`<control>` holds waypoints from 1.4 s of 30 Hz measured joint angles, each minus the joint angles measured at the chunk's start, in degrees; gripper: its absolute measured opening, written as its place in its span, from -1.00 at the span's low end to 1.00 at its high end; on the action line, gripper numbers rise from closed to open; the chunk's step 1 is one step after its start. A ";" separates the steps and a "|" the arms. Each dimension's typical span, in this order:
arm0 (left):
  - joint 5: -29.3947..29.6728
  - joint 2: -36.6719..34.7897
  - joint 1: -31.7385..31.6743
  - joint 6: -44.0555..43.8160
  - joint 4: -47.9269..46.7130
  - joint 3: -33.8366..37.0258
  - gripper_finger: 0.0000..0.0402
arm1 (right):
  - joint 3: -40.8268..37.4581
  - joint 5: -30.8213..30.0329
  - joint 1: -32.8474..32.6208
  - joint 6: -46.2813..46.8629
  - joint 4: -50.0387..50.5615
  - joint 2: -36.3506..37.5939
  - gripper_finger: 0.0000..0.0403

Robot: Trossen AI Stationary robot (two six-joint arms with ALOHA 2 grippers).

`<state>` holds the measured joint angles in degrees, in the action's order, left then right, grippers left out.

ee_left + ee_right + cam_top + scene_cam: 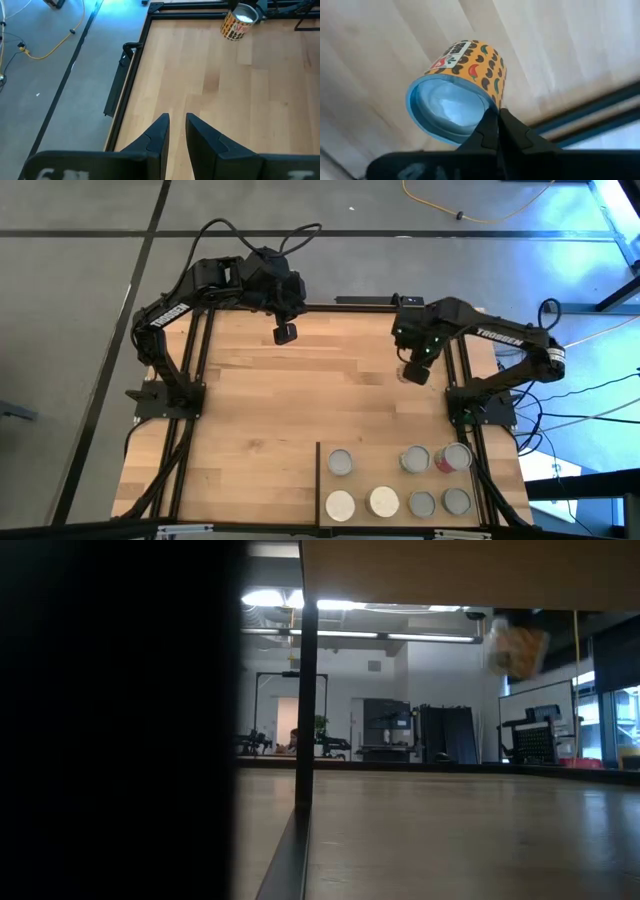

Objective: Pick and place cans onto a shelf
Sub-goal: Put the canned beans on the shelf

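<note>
Gripping one orange can [465, 85], the right pincer [498, 125] hovers; seven cans [384, 501] occupy the shelf [370, 470]; left pincer [177, 131] slightly parted.

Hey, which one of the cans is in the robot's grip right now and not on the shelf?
The small round metal can with the orange bean-patterned label, pinched by its rim in the right gripper above the bare tabletop. The seven other cans all stand on the light-wood shelf.

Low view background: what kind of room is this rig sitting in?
Likely a robotics lab or workshop: strip ceiling lights, equipment racks and a whiteboard behind the wooden table, with loose cables on a grey floor.
</note>
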<state>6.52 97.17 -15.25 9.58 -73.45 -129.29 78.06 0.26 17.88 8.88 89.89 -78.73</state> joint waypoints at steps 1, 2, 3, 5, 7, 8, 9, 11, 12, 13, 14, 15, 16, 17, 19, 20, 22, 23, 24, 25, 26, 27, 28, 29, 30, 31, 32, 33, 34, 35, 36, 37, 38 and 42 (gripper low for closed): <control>0.00 0.00 0.00 0.00 0.00 -0.02 -0.72 | 2.08 0.87 -0.28 0.05 0.02 -0.29 -0.99; 0.00 0.00 0.00 0.00 -0.02 -0.02 -0.72 | 4.22 1.48 -0.68 0.12 0.13 -0.84 -0.99; 0.00 0.00 0.00 0.00 0.00 -0.01 -0.72 | 6.16 1.65 -1.24 0.66 0.08 -1.49 -0.99; 0.00 0.00 0.00 0.02 -0.02 0.00 -0.72 | 9.76 1.76 -2.59 1.19 -0.01 -3.04 -0.99; -0.02 0.00 0.00 0.02 -0.02 0.00 -0.72 | 13.20 1.78 -4.24 1.12 0.08 -4.62 -0.99; 0.00 0.00 0.00 0.02 -0.02 -0.02 -0.72 | 14.70 1.94 -5.12 1.07 0.06 -5.46 -0.99; -0.02 0.00 0.00 0.02 -0.02 -0.01 -0.72 | 16.17 2.74 -6.01 0.65 0.09 -6.43 -0.99; -0.01 0.00 0.00 0.03 -0.04 -0.02 -0.72 | 18.70 5.82 -7.67 -0.91 0.01 -8.21 -0.99; -0.01 0.00 0.00 0.04 -0.04 -0.02 -0.72 | 19.95 7.37 -8.52 -1.65 0.07 -9.02 -0.99; -0.02 0.00 0.00 0.04 -0.07 -0.02 -0.72 | 21.12 8.32 -9.38 -1.73 0.08 -9.78 -0.99; -0.02 0.02 0.00 0.04 -0.13 -0.02 -0.72 | 22.18 8.90 -10.28 -1.74 0.08 -10.61 -0.99; -0.02 0.00 0.00 0.08 -0.29 0.00 -0.72 | 23.19 9.00 -11.23 -1.79 0.07 -11.39 -0.99; -0.02 0.01 0.00 0.08 -0.44 -0.02 -0.72 | 24.16 9.00 -12.20 -1.97 0.10 -12.21 -0.99; -0.02 0.02 0.00 0.09 -0.47 -0.02 -0.72 | 25.09 9.01 -13.19 -2.12 0.07 -12.94 -0.99; -0.02 0.02 0.00 0.09 -0.47 -0.01 -0.72 | 26.57 9.42 -15.20 -2.46 0.08 -14.31 -0.99; -0.02 0.02 0.00 0.09 -0.46 -0.02 -0.72 | 27.06 9.71 -16.20 -2.71 0.08 -14.96 -0.99; -0.02 0.02 0.00 0.11 -0.46 0.00 -0.72 | 27.41 10.14 -18.06 -3.50 0.07 -16.04 -0.99; -0.02 0.02 0.00 0.13 -0.46 -0.02 -0.72 | 27.43 10.36 -18.87 -3.85 0.09 -16.47 -0.99; -0.02 0.02 0.00 0.13 -0.46 -0.02 -0.72 | 27.43 10.87 -19.51 -4.34 0.09 -16.77 -0.99; -0.02 0.02 0.00 0.13 -0.46 -0.02 -0.72 | 27.44 11.57 -20.16 -4.61 0.09 -17.02 -0.99; -0.02 0.02 0.00 0.13 -0.46 0.00 -0.72 | 27.46 12.09 -20.84 -4.78 0.11 -17.24 -0.99; -0.02 0.02 0.00 0.13 -0.46 -0.01 -0.72 | 27.50 12.28 -21.47 -4.86 0.13 -17.46 -0.99; -0.02 0.02 0.00 0.13 -0.46 0.00 -0.72 | 27.52 12.30 -22.23 -4.84 0.13 -17.70 -0.99; -0.02 0.02 0.00 0.13 -0.46 -0.02 -0.72 | 27.52 12.32 -23.02 -4.87 0.13 -17.97 -0.99; -0.02 0.02 0.00 0.12 -0.46 -0.01 -0.72 | 27.52 12.34 -23.81 -4.83 0.13 -18.26 -0.99; -0.02 0.02 0.00 0.13 -0.46 -0.02 -0.72 | 27.52 12.42 -24.59 -4.72 0.13 -18.52 -0.99; -0.02 0.02 0.00 0.13 -0.46 0.00 -0.72 | 27.52 12.50 -25.44 -4.62 0.13 -18.82 -0.99; -0.02 0.02 0.00 0.12 -0.46 -0.01 -0.72 | 27.52 12.64 -26.26 -4.45 0.13 -19.17 -0.99; -0.02 0.02 0.00 0.12 -0.46 -0.01 -0.72 | 27.52 12.99 -27.03 -4.29 0.13 -19.51 -0.99; -0.02 0.02 0.00 0.11 -0.46 0.00 -0.72 | 27.52 13.42 -27.86 -4.21 0.12 -19.86 -0.99; -0.02 0.02 0.00 0.11 -0.46 -0.01 -0.72 | 27.52 13.83 -28.53 -4.38 0.12 -20.23 -0.99; -0.02 0.02 0.00 0.11 -0.46 -0.02 -0.72 | 27.52 14.45 -29.14 -4.60 0.13 -20.48 -0.99; -0.02 0.02 0.00 0.11 -0.46 -0.02 -0.72 | 27.52 14.82 -29.72 -4.62 0.13 -20.76 -0.99; -0.02 0.02 0.00 0.09 -0.44 -0.02 -0.72 | 27.52 14.88 -31.82 -4.97 0.13 -21.89 -0.99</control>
<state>6.50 97.19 -15.25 9.67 -73.89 -129.32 105.58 15.14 -13.94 3.90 90.02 -100.62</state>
